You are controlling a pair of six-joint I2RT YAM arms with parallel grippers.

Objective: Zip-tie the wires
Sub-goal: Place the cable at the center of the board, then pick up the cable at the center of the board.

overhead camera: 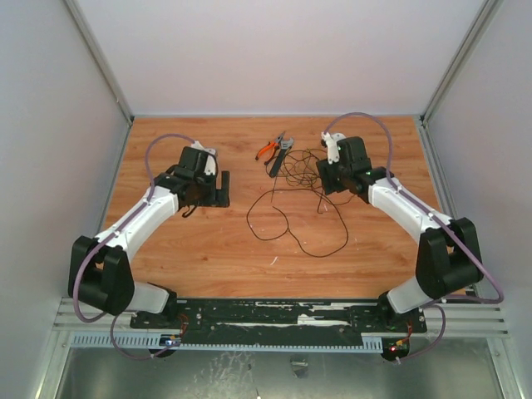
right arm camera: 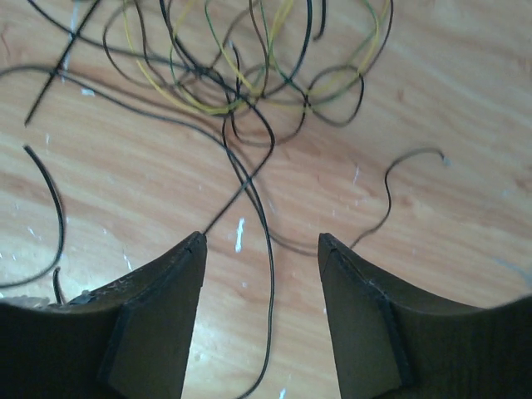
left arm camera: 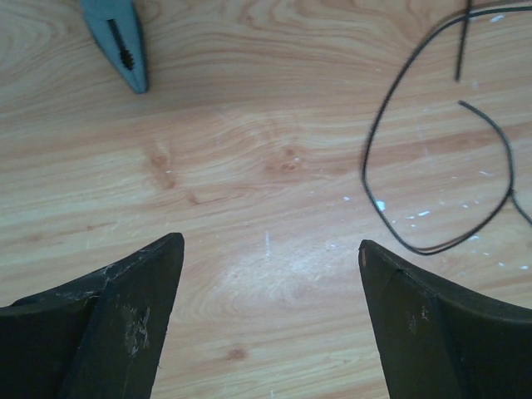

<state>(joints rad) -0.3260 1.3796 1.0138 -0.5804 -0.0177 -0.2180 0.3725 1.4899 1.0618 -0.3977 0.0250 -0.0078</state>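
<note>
The step in hand looked to be the gathering: the wires (overhead camera: pixel 301 179) lay unbundled in loose loops on the far middle of the worktop (overhead camera: pixel 191 241), sprawling toward its centre. The right fingers (right arm camera: pixel 179 274) stood wide apart and empty, low over the near edge of the tangle, with a single strand running through the gap between them. The left fingers (left arm camera: pixel 158 274) were spread even wider, holding nothing, over bare wood beside one outlying loop. A straight black strip, seemingly the zip tie (overhead camera: pixel 277 162), lay just beside the orange-handled pliers (overhead camera: pixel 273 148) at the tangle's left edge. To do this well, the right fingers would probably need to close where many strands crossed, not on the lone one, and to come right down to the surface, since such thin wire lies flat and slips easily. The wire was hair-thin, dark and springy-looking, with yellow and green strands among it in the right wrist view, so the loops would likely fan out again unless pinched firmly. The worktop was smooth pale wood grain, flecked with white.
</note>
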